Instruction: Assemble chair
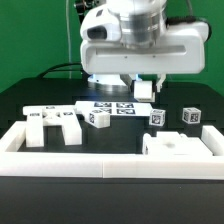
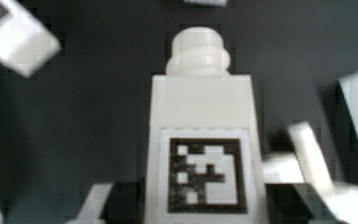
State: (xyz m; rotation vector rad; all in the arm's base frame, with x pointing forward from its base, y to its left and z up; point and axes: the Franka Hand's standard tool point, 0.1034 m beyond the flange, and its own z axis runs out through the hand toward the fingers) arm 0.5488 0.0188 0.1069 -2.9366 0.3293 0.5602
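Currently the pincer (image 1: 146, 80) is clamped on a leg post (image 2: 206, 110). Its fingers (image 2: 297, 168) press the flanks by the tagged end, and the peg end points away from the palm. Can't tell if the post clears the table (image 1: 20, 100).

Just beside the pincer, toward the exterior view's left, is the marker board (image 1: 112, 105). Farther out:
- small tagged blocks (image 1: 98, 118) on both sides
- a notched chair part (image 1: 55, 122), well apart on the exterior view's left
- what looks like the seat slab (image 1: 175, 145), nearer the camera by the border rail (image 1: 110, 160)

My read is that the post goes to the slab. Keep the grip square and the post vertical, line the peg up before lowering, and descend slowly. A tilted post will likely jam.
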